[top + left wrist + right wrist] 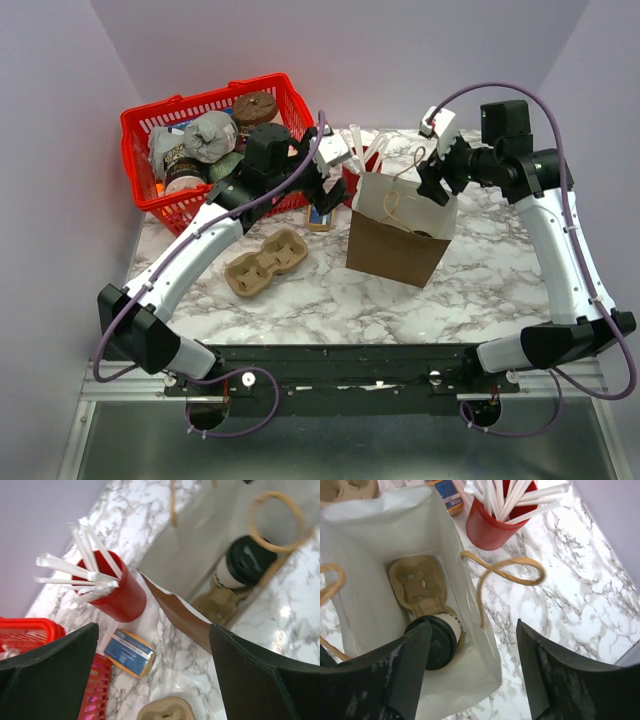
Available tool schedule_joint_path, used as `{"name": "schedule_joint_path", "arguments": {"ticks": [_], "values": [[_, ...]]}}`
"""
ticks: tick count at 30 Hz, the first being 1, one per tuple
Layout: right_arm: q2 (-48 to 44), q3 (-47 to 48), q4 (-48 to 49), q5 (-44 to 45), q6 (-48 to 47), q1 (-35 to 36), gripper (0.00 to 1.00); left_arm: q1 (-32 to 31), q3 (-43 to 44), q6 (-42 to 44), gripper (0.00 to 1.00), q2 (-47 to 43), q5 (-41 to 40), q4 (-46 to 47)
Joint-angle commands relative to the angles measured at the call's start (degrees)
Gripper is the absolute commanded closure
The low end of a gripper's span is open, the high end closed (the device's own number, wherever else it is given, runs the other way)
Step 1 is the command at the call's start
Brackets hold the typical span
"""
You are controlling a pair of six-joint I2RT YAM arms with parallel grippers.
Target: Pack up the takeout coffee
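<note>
The coffee (434,641), a cream paper cup with a black lid, stands upright in a cardboard carrier (415,582) at the bottom of the open bag (365,555). The right gripper (474,630) hovers above, jaws apart, empty. The left gripper (152,640), also apart, is beside the bag. Its thin paper probably crushes easily: grip gently just under the lid, upright.

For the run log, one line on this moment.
black-lidded cream-white paper coffee cup: in cardboard carrier inside brown paper bag | left gripper: open | right gripper: open
</note>
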Motion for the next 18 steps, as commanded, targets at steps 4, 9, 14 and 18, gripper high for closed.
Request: {"name": "schedule_joint_path", "arguments": {"ticks": [4,9,14,18], "values": [[-2.26,5.26,0.41,-1.65,3.16,0.04,0.17,2.8,13.3,-8.55,0.06,11.32,-5.26,6.52],[-2.96,9.3,1.9,-0.69,7.99,-0.05,0.17,3.68,25.19,-6.8,0.16,22.64,1.78,1.09],[-3.93,9.66,3.32,1.94,10.28,0.04,0.17,4.03,34.69,-1.8,0.24,30.49,7.05,-4.99],[-4.98,8.26,3.23,2.92,10.37,-0.05,0.17,4.65,38.65,-0.9,0.28,35.06,7.5,-8.51]]}}
